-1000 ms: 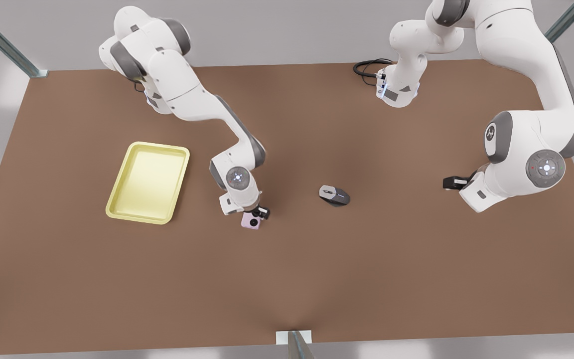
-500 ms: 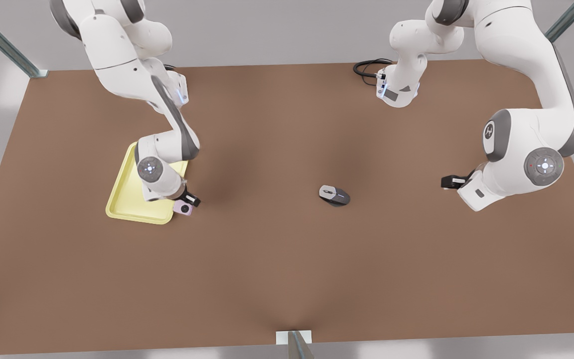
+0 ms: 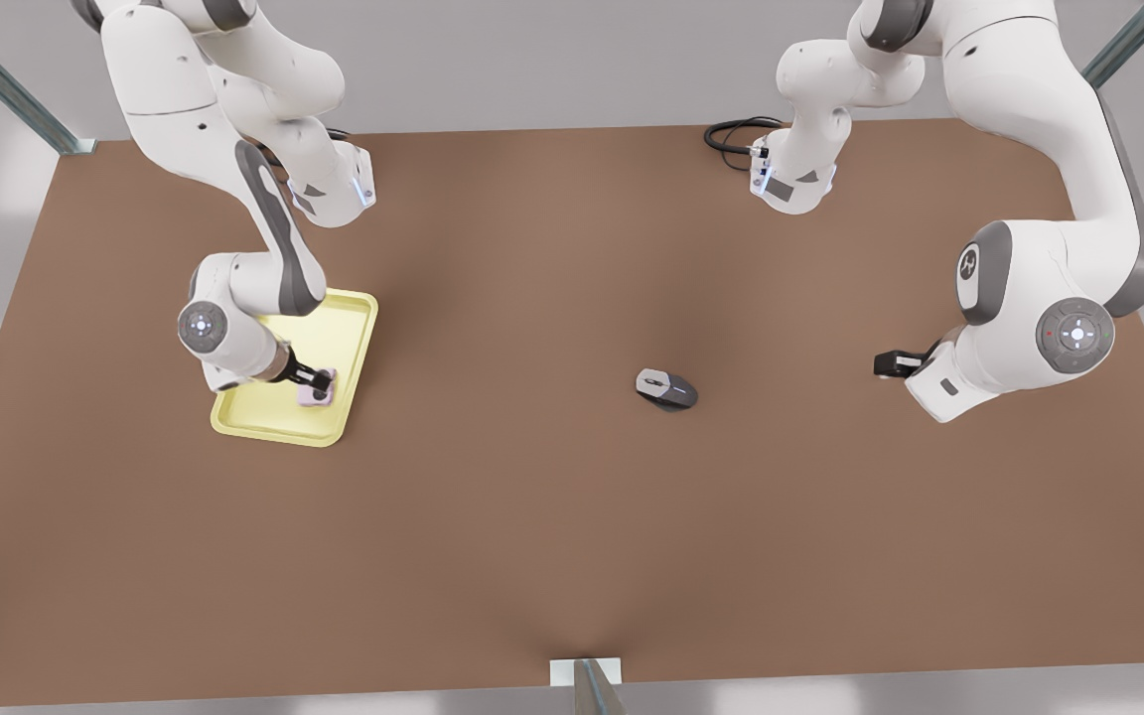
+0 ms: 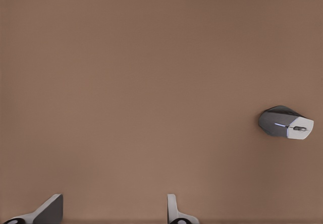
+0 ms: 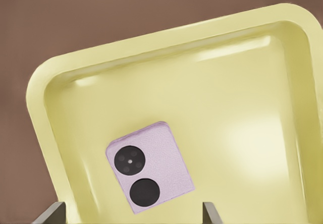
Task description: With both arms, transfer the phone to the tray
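Since half a second ago the right gripper (image 3: 319,382) has carried the phone (image 3: 316,395) from just off the tray's corner to over the tray (image 3: 274,422), which lies toward the front view's left on the brown bench (image 3: 572,536).

Closest in the right wrist view, the gripper's two fingertips (image 5: 50,213) stand spread, one on each side of the phone (image 5: 149,166) and clear of its edges. The pale pink phone lies inside the tray (image 5: 60,82) near one corner, its face with the two black circles turned up.

Farther out toward the middle of the bench sits a grey-and-black computer mouse (image 3: 666,388), well apart from the tray; the left wrist view sees it (image 4: 285,123) beyond that gripper's own spread fingertips (image 4: 174,211).

At the front view's right the left gripper (image 3: 888,364) hangs above bare bench, waiting.
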Action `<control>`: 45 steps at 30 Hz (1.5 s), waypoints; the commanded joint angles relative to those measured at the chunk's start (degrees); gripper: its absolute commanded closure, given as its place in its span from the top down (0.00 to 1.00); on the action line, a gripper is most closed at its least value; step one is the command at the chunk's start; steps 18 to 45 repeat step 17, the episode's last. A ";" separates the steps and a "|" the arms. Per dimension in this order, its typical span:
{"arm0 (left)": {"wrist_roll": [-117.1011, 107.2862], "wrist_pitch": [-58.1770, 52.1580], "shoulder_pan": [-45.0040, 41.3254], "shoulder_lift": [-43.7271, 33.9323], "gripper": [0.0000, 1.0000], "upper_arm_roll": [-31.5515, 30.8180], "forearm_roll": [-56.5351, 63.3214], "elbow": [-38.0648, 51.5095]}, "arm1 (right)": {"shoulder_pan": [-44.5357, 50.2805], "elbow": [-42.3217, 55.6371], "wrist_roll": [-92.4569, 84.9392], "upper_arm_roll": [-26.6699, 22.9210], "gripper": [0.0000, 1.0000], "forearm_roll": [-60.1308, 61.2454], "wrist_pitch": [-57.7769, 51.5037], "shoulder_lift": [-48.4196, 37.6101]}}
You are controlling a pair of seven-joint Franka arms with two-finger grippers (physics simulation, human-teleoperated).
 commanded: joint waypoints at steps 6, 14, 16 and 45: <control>-0.24 -0.06 0.00 -0.51 1.00 0.00 0.48 0.03 | -2.60 39.32 -21.96 -1.84 1.00 -3.62 -41.98 -3.67; -5.16 -0.50 0.09 -0.24 1.00 0.09 0.57 3.37 | -7.08 47.07 -21.70 3.69 1.00 -4.59 -46.82 -4.63; -5.16 -0.42 0.09 -0.07 1.00 0.09 0.66 3.37 | -8.93 48.12 -21.87 5.64 1.00 -4.68 -47.34 -4.29; -5.16 -0.50 0.09 -0.07 1.00 0.09 0.57 3.37 | -9.02 48.74 -21.88 5.55 1.00 -4.76 -47.61 -3.76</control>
